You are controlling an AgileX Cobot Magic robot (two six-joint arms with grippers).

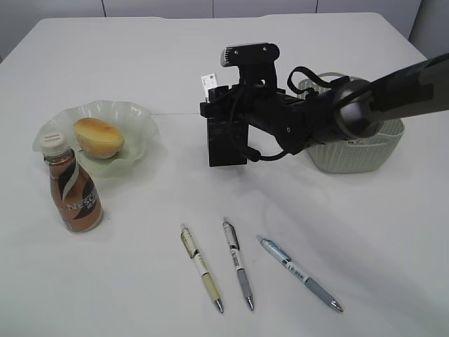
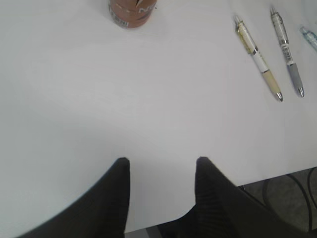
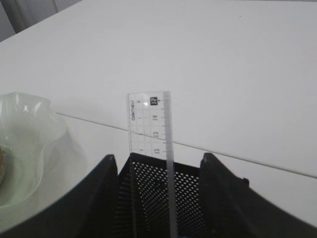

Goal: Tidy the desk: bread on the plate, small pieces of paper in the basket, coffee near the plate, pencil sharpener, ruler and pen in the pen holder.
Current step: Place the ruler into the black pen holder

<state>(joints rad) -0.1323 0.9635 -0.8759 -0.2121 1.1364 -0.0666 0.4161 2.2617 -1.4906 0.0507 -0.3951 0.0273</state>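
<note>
We see the right claw (image 3: pixel 156 161) spread open above the pen holder (image 3: pixel 161 203), a black mesh cup, its jaws flanking the clear ruler (image 3: pixel 150 129) standing upright inside and untouched. The left claw (image 2: pixel 159 166) hangs open over bare bench (image 2: pixel 99 99) near the front edge. Bread (image 1: pixel 99 137) lies in the ruffled glass plate (image 1: pixel 137 116) toward the left edge, the coffee (image 1: pixel 72 193) just before it. Three pens (image 1: pixel 237 263) lie near the front edge; the perforated basket (image 1: pixel 358 151) sits behind the right arm.

A lab-like test room: bare white desk (image 1: pixel 210 56), robot arm (image 1: pixel 393 84), pale wall panels.
</note>
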